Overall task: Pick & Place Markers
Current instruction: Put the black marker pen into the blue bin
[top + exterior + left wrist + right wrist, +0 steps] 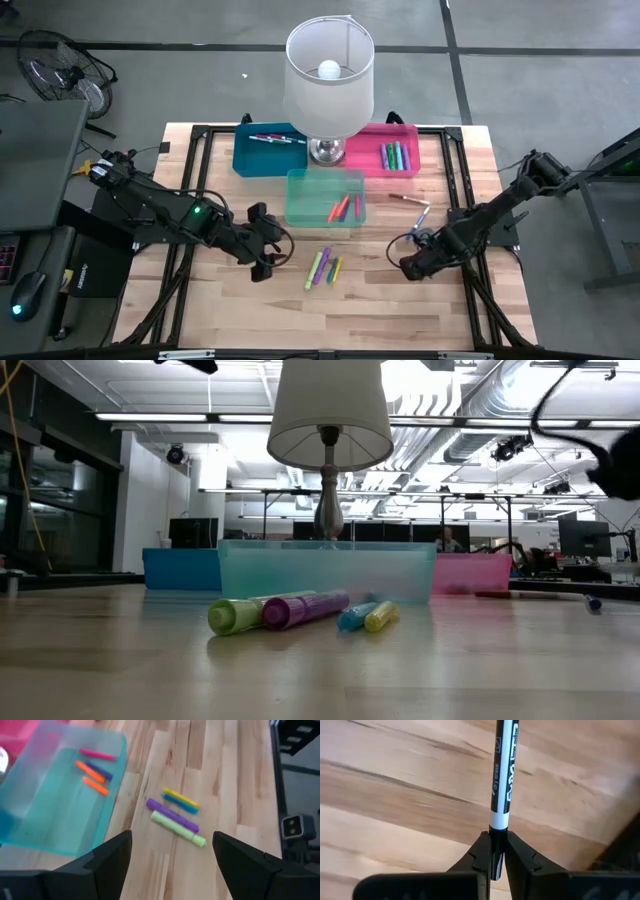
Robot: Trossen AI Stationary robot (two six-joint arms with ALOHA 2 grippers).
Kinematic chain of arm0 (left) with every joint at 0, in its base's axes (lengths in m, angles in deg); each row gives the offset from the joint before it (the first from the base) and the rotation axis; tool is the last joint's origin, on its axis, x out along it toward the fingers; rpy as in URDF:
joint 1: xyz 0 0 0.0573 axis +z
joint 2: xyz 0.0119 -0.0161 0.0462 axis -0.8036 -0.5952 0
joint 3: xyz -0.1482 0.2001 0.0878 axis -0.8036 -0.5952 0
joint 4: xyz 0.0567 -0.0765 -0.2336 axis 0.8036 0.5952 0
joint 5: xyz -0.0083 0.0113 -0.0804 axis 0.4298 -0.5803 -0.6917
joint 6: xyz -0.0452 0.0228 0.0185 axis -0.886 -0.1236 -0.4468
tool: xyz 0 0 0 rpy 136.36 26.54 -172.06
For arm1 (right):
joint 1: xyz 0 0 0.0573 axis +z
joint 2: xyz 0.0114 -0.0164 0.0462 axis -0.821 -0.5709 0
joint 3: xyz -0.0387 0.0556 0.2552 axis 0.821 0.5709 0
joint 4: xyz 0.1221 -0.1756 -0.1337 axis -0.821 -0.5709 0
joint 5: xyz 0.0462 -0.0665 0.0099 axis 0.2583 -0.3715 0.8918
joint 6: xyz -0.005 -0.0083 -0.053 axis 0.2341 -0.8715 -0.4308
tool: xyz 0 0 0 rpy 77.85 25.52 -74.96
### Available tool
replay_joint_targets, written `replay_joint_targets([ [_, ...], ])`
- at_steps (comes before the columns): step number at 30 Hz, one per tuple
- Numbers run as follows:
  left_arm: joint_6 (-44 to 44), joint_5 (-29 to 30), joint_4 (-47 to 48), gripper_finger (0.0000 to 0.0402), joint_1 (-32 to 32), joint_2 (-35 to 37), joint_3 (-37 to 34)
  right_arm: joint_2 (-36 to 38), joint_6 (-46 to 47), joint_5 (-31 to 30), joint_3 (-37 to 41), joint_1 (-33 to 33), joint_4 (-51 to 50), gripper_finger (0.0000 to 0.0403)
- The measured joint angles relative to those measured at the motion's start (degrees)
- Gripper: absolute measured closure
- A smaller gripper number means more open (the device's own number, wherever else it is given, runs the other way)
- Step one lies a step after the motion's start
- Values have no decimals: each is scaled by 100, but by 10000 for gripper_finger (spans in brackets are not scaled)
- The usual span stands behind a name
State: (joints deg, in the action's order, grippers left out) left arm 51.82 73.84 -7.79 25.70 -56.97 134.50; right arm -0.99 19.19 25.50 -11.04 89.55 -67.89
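My right gripper has its fingers closed tight on a black dry-erase marker with white lettering — the pen sticks straight out from between them over the pale wooden table. From above, that gripper sits low at the table's right side, just in front of a loose pen lying on the wood.

My left gripper hovers left of centre, its fingers spread wide and holding nothing. Just ahead of it lies a cluster of four highlighters — light green, purple, blue and yellow — side by side on the bare table, close in front of the translucent teal plastic bin. In the level view the same four lie in front of that bin's wall.

Inside the teal bin I see orange, pink and dark blue markers. Behind it, a blue plastic bin holds several markers, and a pink plastic bin holds a row of mixed-colour markers. A table lamp with a white shade stands between those two rear bins.
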Motion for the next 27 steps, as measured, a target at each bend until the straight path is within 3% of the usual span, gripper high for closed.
replay_joint_targets([
  [10, 350, 442, -1252, 126, 40, -160, -7, 7, -955, -1298, -871, 14, -298, 379],
  [19, 584, 419, -2859, 126, 175, -630, -4, 11, -2251, -2849, -1883, 14, -310, 379],
  [27, 438, 280, -3811, 126, 521, -722, -11, 13, -3556, -3722, -2865, 11, -304, 375],
])
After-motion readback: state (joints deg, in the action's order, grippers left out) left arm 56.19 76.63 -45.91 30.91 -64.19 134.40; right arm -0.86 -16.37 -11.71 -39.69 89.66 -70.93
